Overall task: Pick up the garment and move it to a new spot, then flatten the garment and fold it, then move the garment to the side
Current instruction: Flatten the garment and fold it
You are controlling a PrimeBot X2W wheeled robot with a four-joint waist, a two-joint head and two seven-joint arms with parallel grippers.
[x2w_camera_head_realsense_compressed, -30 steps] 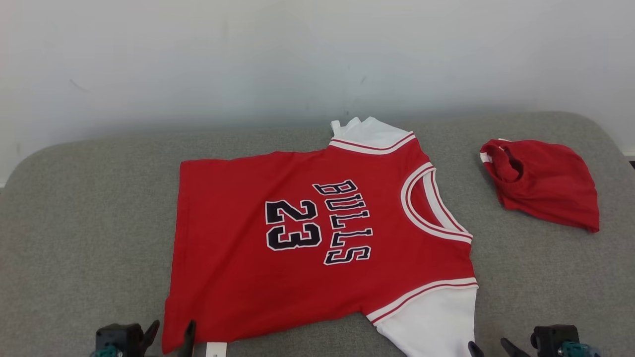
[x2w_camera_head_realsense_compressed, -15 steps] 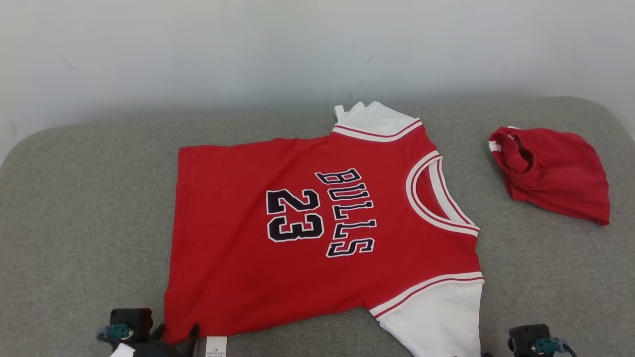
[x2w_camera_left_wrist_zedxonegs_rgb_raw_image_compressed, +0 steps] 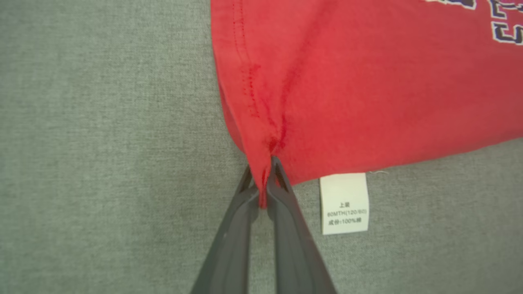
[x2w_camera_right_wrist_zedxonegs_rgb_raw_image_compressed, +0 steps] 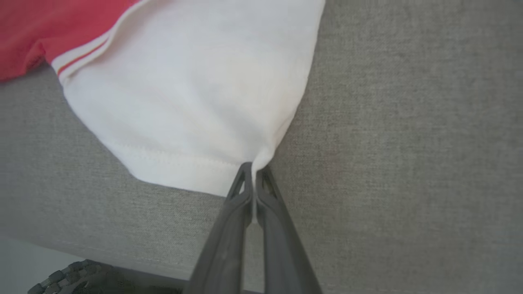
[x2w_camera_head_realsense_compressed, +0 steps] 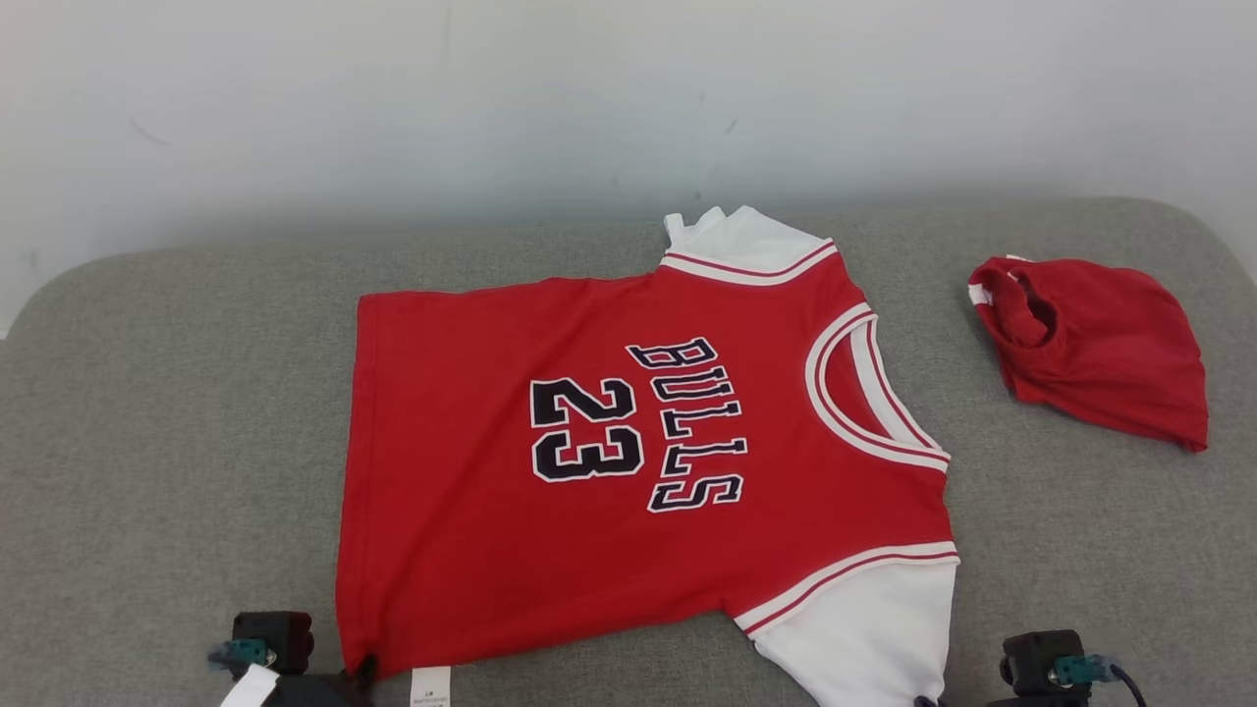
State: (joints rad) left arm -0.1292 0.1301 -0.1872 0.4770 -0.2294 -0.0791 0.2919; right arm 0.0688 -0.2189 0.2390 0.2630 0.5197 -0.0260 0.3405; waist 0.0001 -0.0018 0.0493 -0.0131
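The garment point(x2w_camera_head_realsense_compressed: 628, 462) is a red jersey with white sleeves, printed "BULLS 23", lying flat on the grey cushion with its neck to the right. My left gripper point(x2w_camera_head_realsense_compressed: 361, 670) is shut on its near left hem corner; in the left wrist view the red corner point(x2w_camera_left_wrist_zedxonegs_rgb_raw_image_compressed: 264, 163) is pinched between the dark fingers point(x2w_camera_left_wrist_zedxonegs_rgb_raw_image_compressed: 286, 220), next to a white care label point(x2w_camera_left_wrist_zedxonegs_rgb_raw_image_compressed: 344, 203). My right gripper point(x2w_camera_head_realsense_compressed: 925, 699) is shut on the near white sleeve's corner; the right wrist view shows the sleeve point(x2w_camera_right_wrist_zedxonegs_rgb_raw_image_compressed: 196, 102) bunched where the right gripper point(x2w_camera_right_wrist_zedxonegs_rgb_raw_image_compressed: 254, 173) pinches it.
A crumpled red garment point(x2w_camera_head_realsense_compressed: 1095, 344) lies at the right of the grey cushion point(x2w_camera_head_realsense_compressed: 177, 442), apart from the jersey. A pale wall rises behind. The cushion's near edge point(x2w_camera_right_wrist_zedxonegs_rgb_raw_image_compressed: 102, 255) runs just below the sleeve.
Both grippers have closed: the left on the red hem corner, the right on the white sleeve corner. The head camera has shifted a little.
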